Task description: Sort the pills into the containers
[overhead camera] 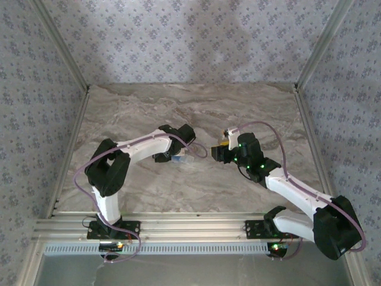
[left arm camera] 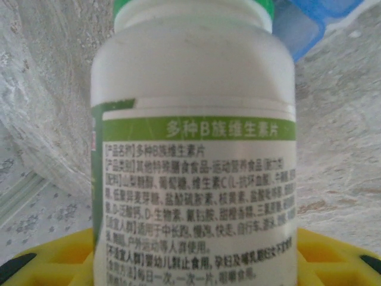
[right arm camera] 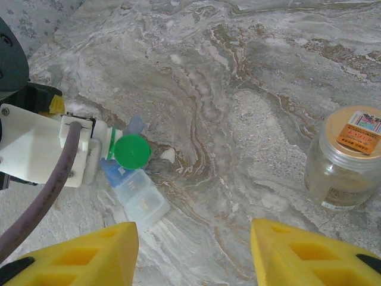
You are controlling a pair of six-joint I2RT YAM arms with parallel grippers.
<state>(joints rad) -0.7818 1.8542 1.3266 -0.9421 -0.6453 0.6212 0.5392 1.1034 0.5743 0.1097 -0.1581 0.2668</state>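
Note:
A white pill bottle [left arm camera: 193, 119] with a green label and a green cap [right arm camera: 132, 151] lies sideways in my left gripper [left arm camera: 196, 262], which is shut on its body. The bottle's capped end hangs just over a clear pill box [right arm camera: 140, 199] whose blue lids [right arm camera: 113, 173] stand open. My right gripper [right arm camera: 193, 250] hovers above the table to the right of the box, open, with bare marble between its yellow fingers [right arm camera: 89, 253]. In the top view the left gripper [overhead camera: 169, 156] and right gripper [overhead camera: 219, 150] face each other at mid-table.
A clear glass jar [right arm camera: 345, 158] with an orange label on its lid stands upright just behind my right gripper's fingers. The marble table [overhead camera: 190, 113] is walled in by patterned panels at the back and both sides.

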